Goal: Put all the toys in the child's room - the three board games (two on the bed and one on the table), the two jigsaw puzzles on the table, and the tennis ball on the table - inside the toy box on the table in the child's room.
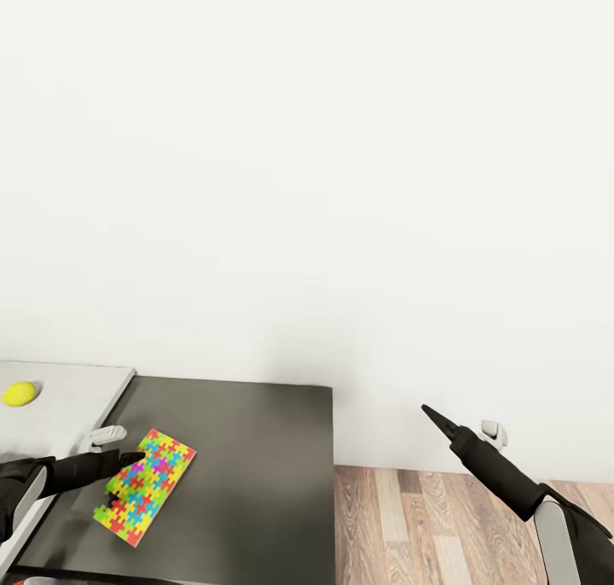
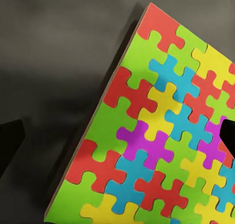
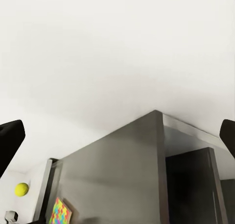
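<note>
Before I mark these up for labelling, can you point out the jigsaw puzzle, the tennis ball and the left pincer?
jigsaw puzzle (image 1: 147, 487): head view, middle of its coloured top face.
tennis ball (image 1: 20, 393): head view, centre of the yellow ball on the pale desk top.
left pincer (image 1: 128, 459): head view, fingertips at the puzzle's edge.

A plain white wall (image 1: 307, 167) rises above a wood-plank floor (image 1: 426, 525), with a small white object (image 1: 494, 432) at its base.
</note>
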